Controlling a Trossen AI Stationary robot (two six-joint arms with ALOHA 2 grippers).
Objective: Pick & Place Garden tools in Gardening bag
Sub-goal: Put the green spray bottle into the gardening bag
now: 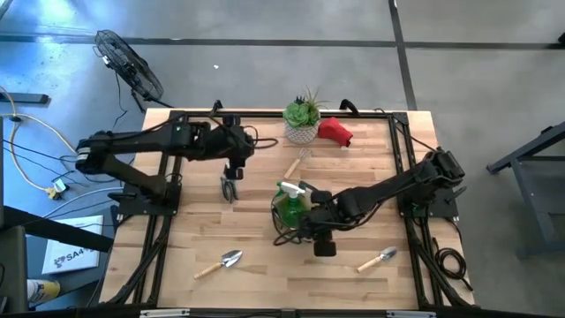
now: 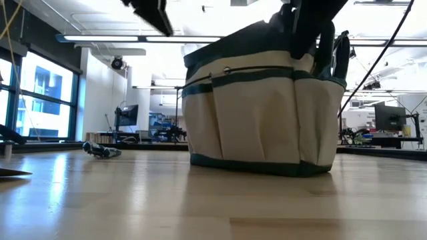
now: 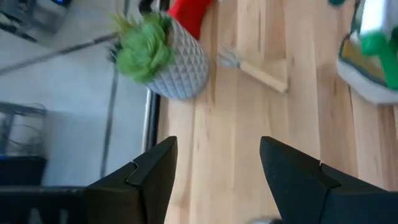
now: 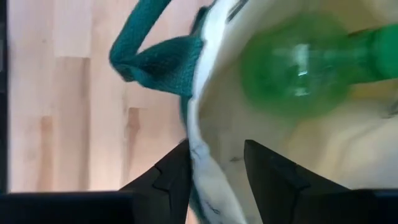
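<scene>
The tan gardening bag (image 1: 281, 221) with a dark green rim stands on the table's middle (image 2: 260, 107). The green spray bottle (image 1: 289, 200) lies inside it (image 4: 298, 74). My right gripper (image 4: 217, 155) is open at the bag's near-right rim, one finger outside and one inside. My left gripper (image 1: 231, 170) is open and empty above a dark-handled pruner (image 1: 229, 188), which lies flat on the table (image 2: 100, 151). Two trowels (image 1: 221, 263) (image 1: 378, 259) lie near the front edge. A wooden-handled tool (image 1: 295, 166) and the red soft item (image 1: 335, 132) lie near the back. My right gripper comes at the bag's rim (image 4: 198, 155) from above, slanting from the table's right. The outer finger (image 4: 171, 177) lies against the rim's outside. A gap shows between the rim and the inner finger (image 4: 267, 174). The bag stands on the table.
A green spiky plant in a white pot (image 1: 302, 122) stands at the back middle, next to the red item. The bag's green loop handle (image 4: 149, 59) hangs outside the rim. Bare wood lies between the trowels and left of the pruner.
</scene>
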